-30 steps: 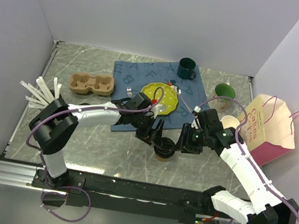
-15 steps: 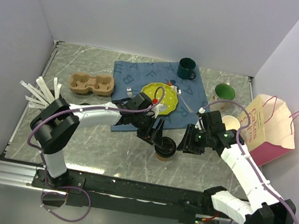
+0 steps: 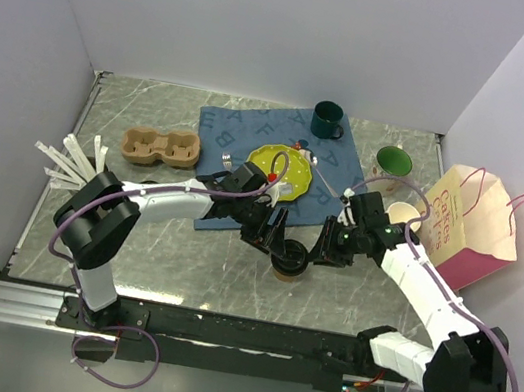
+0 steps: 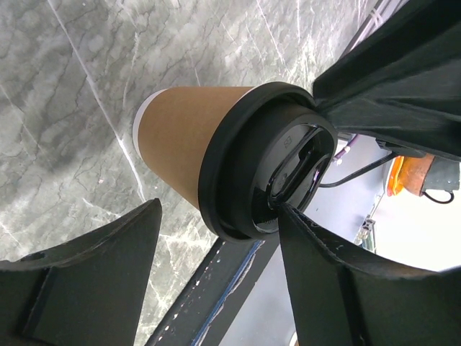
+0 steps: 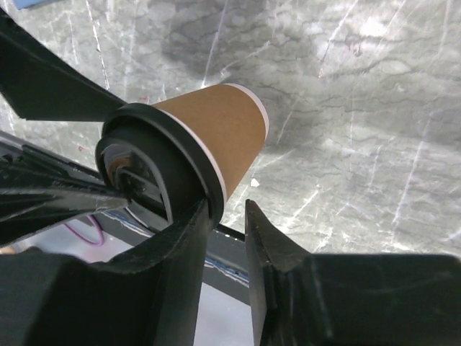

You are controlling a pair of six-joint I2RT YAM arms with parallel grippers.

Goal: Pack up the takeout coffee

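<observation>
The takeout coffee [image 3: 288, 260], a brown paper cup with a black lid, stands on the marble table [image 3: 179, 263] between my two grippers. In the left wrist view the takeout coffee [image 4: 187, 137] lies just past my left gripper [image 4: 218, 209], which is open wide. One of its fingers [image 4: 338, 281] touches the lid's top and the other stands off the cup's side. In the right wrist view my right gripper [image 5: 225, 207] is open by a narrow gap at the lid's rim on the takeout coffee [image 5: 216, 130]. One finger [image 5: 180, 252] rests against the lid, and nothing is gripped.
A pink paper bag [image 3: 470, 228] stands open at the right, with tan cups [image 3: 403, 214] beside it. Behind lie a blue cloth [image 3: 253, 129], a yellow plate [image 3: 279, 166], two green mugs [image 3: 327, 119] [image 3: 393, 160] and a pulp cup carrier [image 3: 159, 146]. White utensils [image 3: 70, 162] lie at the left.
My right gripper has moved left up to the cup's lid and its jaws have narrowed. The left jaws have closed in a little. The cup has barely moved.
</observation>
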